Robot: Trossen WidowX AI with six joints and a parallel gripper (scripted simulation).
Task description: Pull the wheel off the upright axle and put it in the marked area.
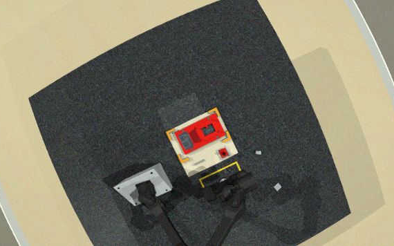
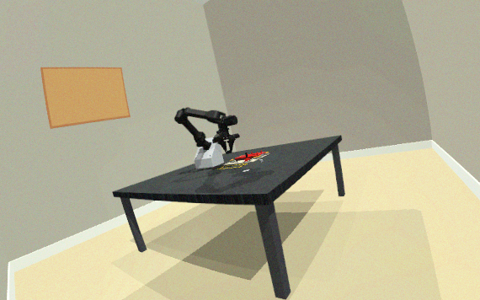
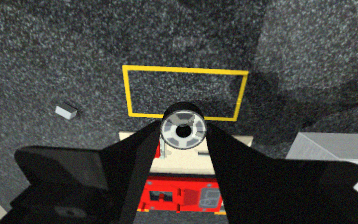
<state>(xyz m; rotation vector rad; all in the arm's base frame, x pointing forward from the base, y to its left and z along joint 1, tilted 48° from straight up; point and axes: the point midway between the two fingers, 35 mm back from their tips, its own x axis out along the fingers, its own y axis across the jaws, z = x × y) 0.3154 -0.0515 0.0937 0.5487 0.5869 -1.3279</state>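
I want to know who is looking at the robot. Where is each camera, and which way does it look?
Top: high above, looking straight down on the table; shows the arm's base, two dark links and the end effector over the yellow marked area.
Exterior: across the room at the side, looking slightly down at the whole table; shows the entire arm.
Wrist: on the arm's hand, looking down past the fingers; shows the wheel gripped between them.
Shared: top and wrist both show the yellow marked area and the red board.

One wheel point(image 3: 183, 130), one yellow-marked area point(image 3: 185, 93), one cream board point(image 1: 203, 142), two small grey blocks point(image 1: 277, 186)
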